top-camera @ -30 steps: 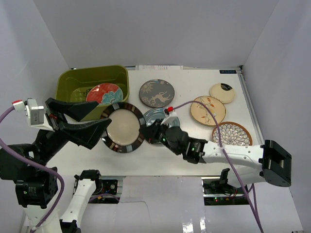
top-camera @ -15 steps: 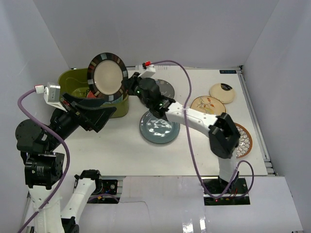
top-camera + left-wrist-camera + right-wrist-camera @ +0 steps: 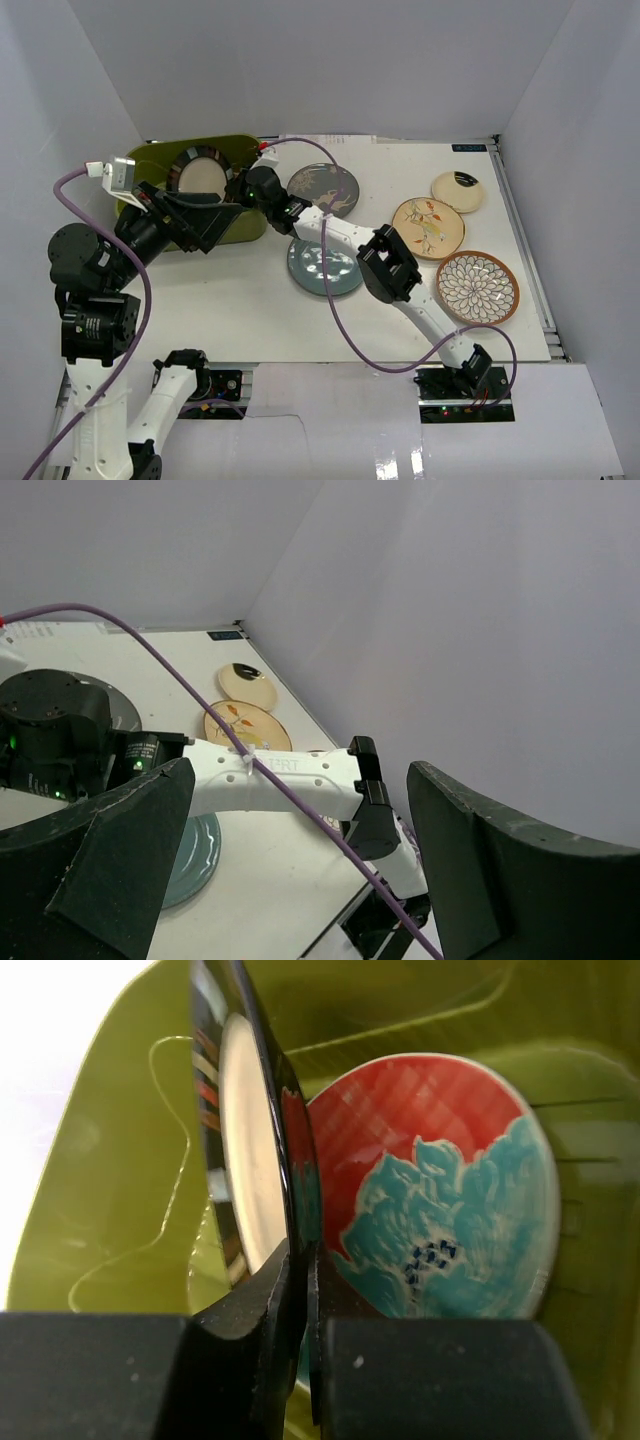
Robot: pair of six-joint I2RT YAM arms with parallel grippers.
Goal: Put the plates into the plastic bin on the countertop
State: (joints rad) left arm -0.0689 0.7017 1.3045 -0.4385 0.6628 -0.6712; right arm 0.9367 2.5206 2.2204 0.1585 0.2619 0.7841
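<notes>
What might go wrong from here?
The right gripper pinches the black-rimmed cream ceramic plate on edge by its rim, close to the red-and-teal ceramic plate in the olive-green plastic bin; released there, it may topple and chip both. The open left gripper hovers beside the bin and could be struck on withdrawal.

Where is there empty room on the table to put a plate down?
Bare countertop lies along the near edge, left of the blue-grey plate; also at the back between the deer plate and small cream plate. Crowded: the right side and around the bin.
</notes>
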